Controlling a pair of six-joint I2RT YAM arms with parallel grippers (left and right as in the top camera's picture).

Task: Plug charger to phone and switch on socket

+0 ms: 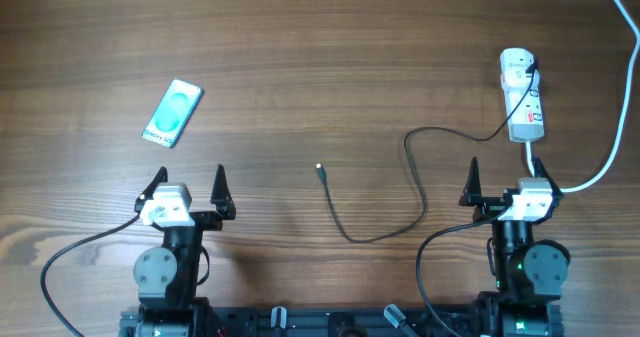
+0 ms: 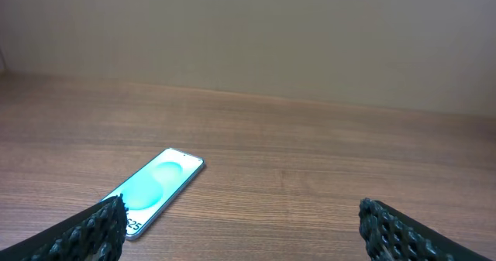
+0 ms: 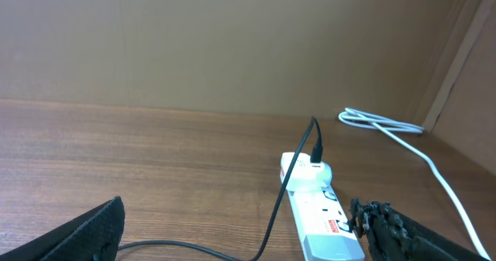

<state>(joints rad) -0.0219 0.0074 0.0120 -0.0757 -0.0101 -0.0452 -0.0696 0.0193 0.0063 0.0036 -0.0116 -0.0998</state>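
The phone lies flat at the table's left, screen up, tilted; in the left wrist view the phone sits just ahead of the left finger. My left gripper stands open below it, empty. The charger is a thin black cable curling from a white plug in the socket to its silver connector mid-table. In the right wrist view the socket lies ahead, the charger cable crossing before it. My right gripper stands open just below the socket, empty.
A thick white cord runs from the socket's near end, past the right gripper, up the table's right edge to the far corner. A brown wall backs the table. Black arm cables trail off both grippers to the front edge.
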